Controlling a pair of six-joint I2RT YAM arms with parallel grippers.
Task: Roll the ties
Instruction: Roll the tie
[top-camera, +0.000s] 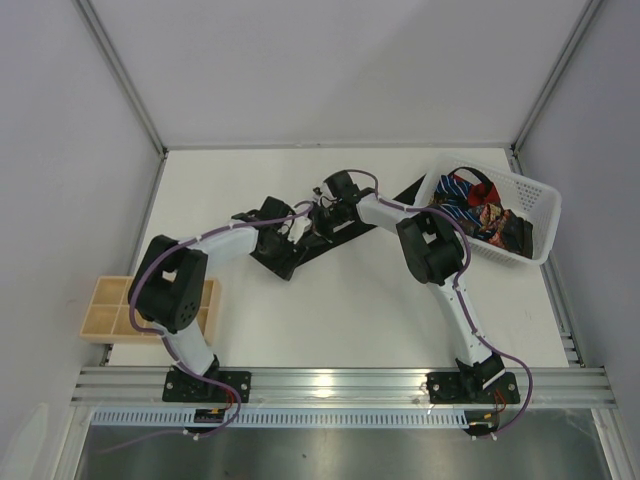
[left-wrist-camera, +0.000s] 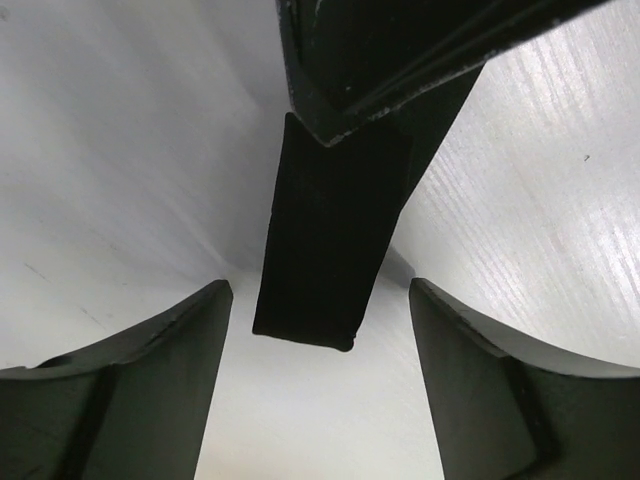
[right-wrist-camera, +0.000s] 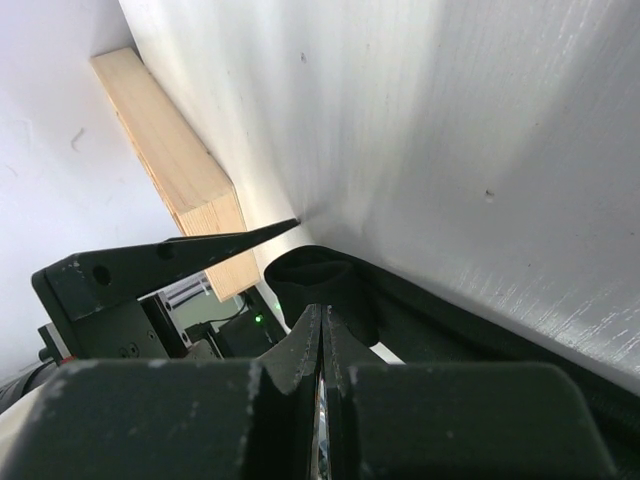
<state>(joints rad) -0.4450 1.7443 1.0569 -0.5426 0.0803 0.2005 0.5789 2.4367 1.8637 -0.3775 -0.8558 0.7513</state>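
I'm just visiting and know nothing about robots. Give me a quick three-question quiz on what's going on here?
1. True or false: the left claw is open, with the black tie lying between its fingers.
2. Where are the other ties? A) in the white basket B) in a drawer C) on a hook
3. Fill in: by the robot's own sides, the wooden tray sits at the ____ edge of the table.
Key: 1 true; 2 A; 3 left.

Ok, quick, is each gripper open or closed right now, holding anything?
Left gripper: open, black tie lying ungripped in the gap.
Right gripper: closed against the tie's curled part; whether it pinches fabric is unclear.
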